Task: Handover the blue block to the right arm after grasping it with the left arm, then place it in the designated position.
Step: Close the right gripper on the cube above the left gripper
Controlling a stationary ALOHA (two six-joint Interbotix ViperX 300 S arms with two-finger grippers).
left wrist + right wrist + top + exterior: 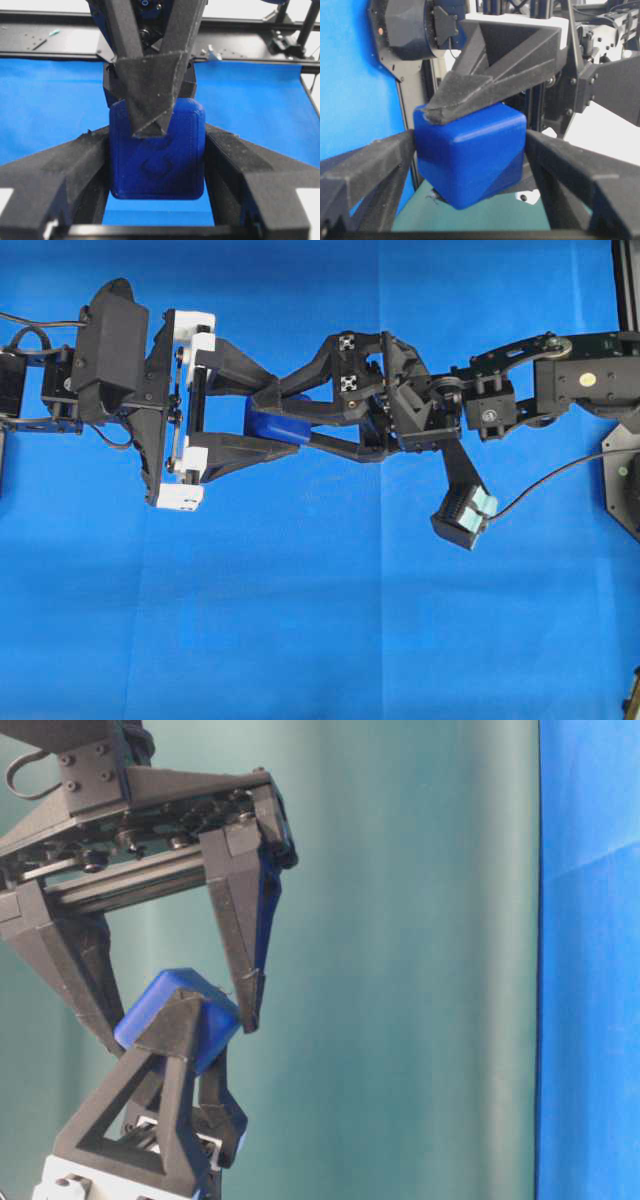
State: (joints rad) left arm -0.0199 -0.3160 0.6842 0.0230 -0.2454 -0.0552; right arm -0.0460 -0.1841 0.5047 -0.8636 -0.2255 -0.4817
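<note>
One blue block (272,426) sits pinched between the left gripper (268,422)'s two fingers. The right gripper (275,420)'s two fingers flank it, spread wide, not clamped.

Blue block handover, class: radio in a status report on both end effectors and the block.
Left end effector shut on blue block, held above the cloth. Right end effector around block, fingers either side, grip not confirmed. Nothing in the way.

Worktop under cloth
A bright blue cloth (300,620) covers the worktop (45,45); faint fold creases cross the cloth.
</note>
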